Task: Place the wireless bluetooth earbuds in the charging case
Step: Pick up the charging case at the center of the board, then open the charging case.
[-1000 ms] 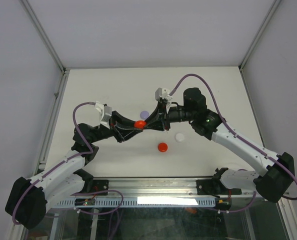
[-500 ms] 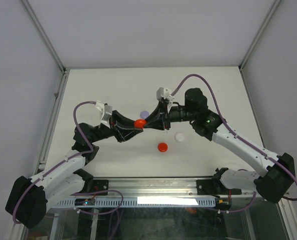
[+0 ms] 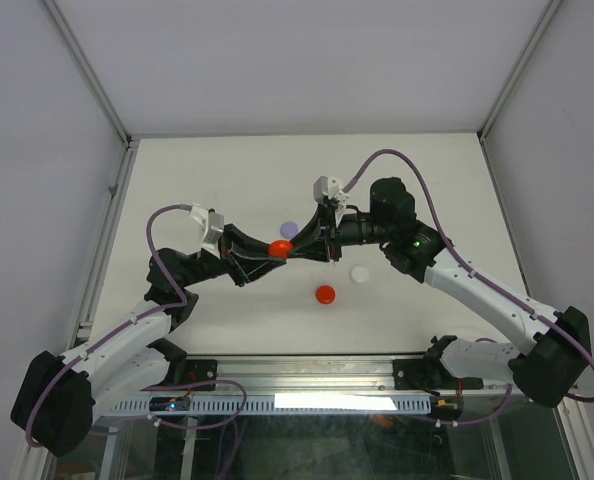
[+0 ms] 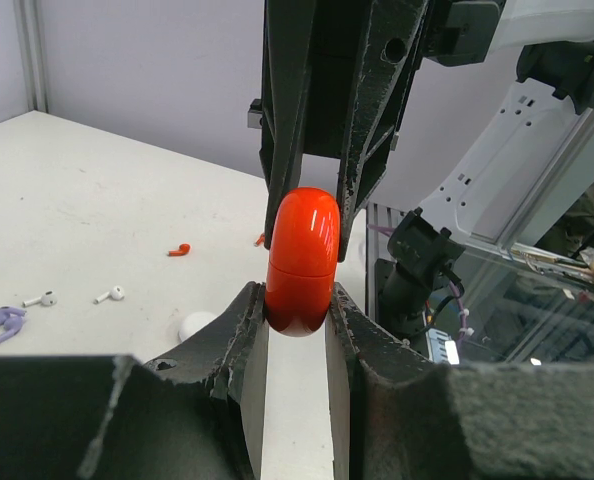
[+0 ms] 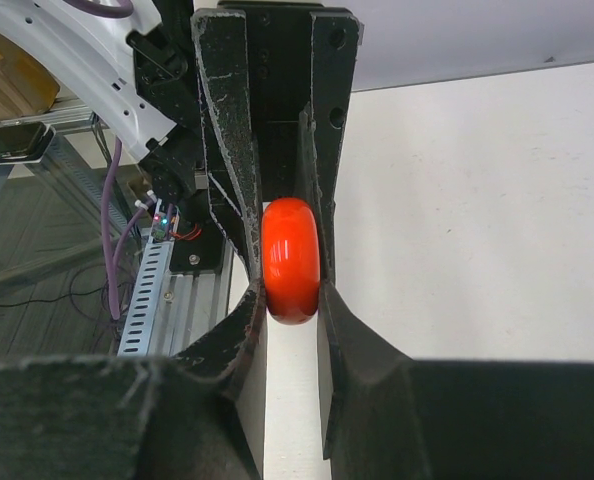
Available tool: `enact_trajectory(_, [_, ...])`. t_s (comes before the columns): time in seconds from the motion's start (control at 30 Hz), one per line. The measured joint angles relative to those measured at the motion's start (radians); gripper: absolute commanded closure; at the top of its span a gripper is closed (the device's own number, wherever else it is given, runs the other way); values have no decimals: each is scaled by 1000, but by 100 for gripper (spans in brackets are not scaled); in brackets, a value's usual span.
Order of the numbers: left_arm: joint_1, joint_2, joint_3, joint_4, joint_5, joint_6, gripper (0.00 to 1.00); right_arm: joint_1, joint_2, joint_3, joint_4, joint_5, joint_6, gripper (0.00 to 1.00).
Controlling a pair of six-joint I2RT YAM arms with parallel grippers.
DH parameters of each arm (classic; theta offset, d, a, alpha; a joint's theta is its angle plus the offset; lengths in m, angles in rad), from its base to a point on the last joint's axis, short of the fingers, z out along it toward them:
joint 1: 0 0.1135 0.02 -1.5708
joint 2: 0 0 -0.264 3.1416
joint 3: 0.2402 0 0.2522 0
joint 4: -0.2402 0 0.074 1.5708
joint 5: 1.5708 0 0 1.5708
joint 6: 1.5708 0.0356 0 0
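Note:
A glossy red charging case [image 3: 280, 247] hangs above the table's middle, gripped from both sides. My left gripper [image 4: 297, 312] is shut on its lower half [image 4: 302, 262]. My right gripper [image 5: 292, 300] is shut on its other end [image 5: 293, 258]. A seam runs round the case, and it looks closed. In the left wrist view, tiny earbuds lie on the table: two red ones [image 4: 180, 249], two white ones [image 4: 40, 298] [image 4: 110, 294] and a lilac pair [image 4: 7, 318]. I can't make them out in the top view.
Three round discs lie on the table near the grippers: lilac [image 3: 288, 229], white [image 3: 359, 273] and red [image 3: 325, 293]. The white disc [image 4: 197, 324] also shows in the left wrist view. The metal rail [image 3: 307, 375] runs along the near edge.
The right gripper has stayed in place. The red case stays held between both grippers in the same place.

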Motion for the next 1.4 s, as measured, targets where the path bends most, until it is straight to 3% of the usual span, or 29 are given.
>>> enact_trajectory(0.13, [0,0,0,-1,5,7,89,0,0,0,-5,-2,-2,100])
enact_trajectory(0.23, [0,-2,0,-7,8,12,99,0,0,0,-11,-5,-6,99])
enact_trajectory(0.47, [0,-5,-7,-10,22,34,100,0,2,1,-28,-13,-16,65])
enact_trajectory(0.57, [0,-9,-14,-10,25,47,100,2,2,1,-36,-15,-19,56])
enact_trajectory(1.4, [-12,-27,-23,-11,52,128,100,1,4,2,-37,18,-16,50])
